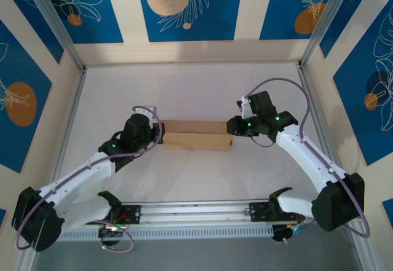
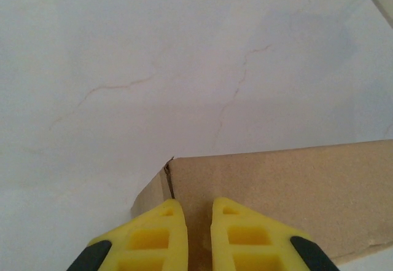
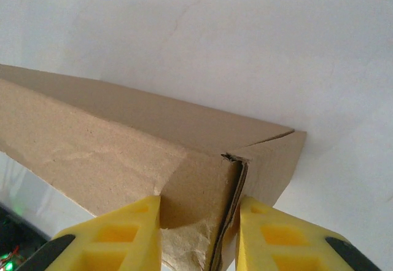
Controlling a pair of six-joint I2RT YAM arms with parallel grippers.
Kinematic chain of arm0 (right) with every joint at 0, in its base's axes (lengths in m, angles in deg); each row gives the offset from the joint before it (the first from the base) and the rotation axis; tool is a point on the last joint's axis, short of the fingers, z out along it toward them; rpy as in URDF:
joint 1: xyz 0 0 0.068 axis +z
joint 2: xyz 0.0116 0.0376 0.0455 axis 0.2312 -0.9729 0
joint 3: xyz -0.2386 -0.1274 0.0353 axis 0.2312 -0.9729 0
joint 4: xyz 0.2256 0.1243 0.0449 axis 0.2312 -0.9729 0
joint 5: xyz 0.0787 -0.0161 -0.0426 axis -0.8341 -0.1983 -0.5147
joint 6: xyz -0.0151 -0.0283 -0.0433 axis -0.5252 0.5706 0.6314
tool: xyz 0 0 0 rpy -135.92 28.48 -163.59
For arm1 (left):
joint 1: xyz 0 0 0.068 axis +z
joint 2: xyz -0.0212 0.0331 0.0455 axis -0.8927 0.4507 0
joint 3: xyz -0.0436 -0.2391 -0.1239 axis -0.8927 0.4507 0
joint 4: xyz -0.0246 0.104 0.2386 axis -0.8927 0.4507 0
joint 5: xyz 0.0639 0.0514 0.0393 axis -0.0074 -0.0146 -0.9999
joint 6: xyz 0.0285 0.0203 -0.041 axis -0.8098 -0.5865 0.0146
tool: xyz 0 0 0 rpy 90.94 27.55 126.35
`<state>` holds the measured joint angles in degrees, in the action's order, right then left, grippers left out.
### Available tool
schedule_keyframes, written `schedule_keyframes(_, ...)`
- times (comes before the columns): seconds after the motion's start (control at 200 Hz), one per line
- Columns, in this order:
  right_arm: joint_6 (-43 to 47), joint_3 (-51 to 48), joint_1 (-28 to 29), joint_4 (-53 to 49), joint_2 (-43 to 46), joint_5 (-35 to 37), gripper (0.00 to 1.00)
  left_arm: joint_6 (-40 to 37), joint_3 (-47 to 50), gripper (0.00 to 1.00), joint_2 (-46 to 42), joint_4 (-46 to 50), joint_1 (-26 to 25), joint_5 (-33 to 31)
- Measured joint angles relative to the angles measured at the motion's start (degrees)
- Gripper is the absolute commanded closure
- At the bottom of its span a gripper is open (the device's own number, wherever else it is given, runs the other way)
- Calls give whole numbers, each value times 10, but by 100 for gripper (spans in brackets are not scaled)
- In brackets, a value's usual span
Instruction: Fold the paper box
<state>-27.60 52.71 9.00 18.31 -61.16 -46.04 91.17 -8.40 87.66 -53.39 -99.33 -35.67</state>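
Yellow fingers (image 3: 138, 228) of the right gripper (image 3: 198, 204) clamped one folded end of the paper box (image 1: 196, 134), likely keeping its flaps closed. At the opposite end the left gripper (image 2: 196, 204), nearly closed, braced it; whether it gripped was unclear. It was held up above mid-bench (image 1: 184, 86).

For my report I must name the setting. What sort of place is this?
Probably a robot test cell: a white table fenced by aluminium rails, printed blue-and-cream wall panels, and a left arm and right arm bolted at the near edge, handling a paper box.
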Motion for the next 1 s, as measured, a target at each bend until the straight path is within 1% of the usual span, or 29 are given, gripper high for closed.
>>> schedule_keyframes(0.12,26,-21,12,64,13,38,73,-19,35,93,-1,-76,1,-17)
schedule_keyframes(0.26,54,-85,41,137,47,78,67,-41,82,96,-9,-144,-2,-40)
schedule_keyframes(0.34,64,-114,47,167,49,88,68,-44,101,96,-10,-169,-15,-59)
schedule_keyframes(0.42,70,-148,54,196,50,103,68,-44,116,94,-9,-175,-38,-87)
schedule_keyframes(0.505,73,-177,61,211,58,114,67,-43,132,88,-9,-170,-59,-107)
schedule_keyframes(0.545,75,-186,63,214,63,117,66,-40,136,83,-9,-163,-66,-112)
schedule_keyframes(0.57,75,-192,65,215,66,118,64,-35,137,78,-10,-161,-70,-114)
schedule_keyframes(0.68,71,-209,74,219,88,114,46,-25,140,55,-22,-144,-81,-109)
schedule_keyframes(0.725,67,-211,78,221,99,109,41,-20,141,48,-34,-137,-87,-103)
schedule_keyframes(0.755,65,-211,80,222,106,105,39,-19,143,43,-41,-132,-89,-100)
schedule_keyframes(0.815,65,-211,83,227,120,94,37,-12,144,38,-60,-122,-92,-96)
schedule_keyframes(0.88,64,-211,83,226,133,84,35,-9,144,35,-77,-110,-93,-94)
schedule_keyframes(1.0,63,-211,75,225,147,63,35,-16,142,35,-92,-91,-94,-87)
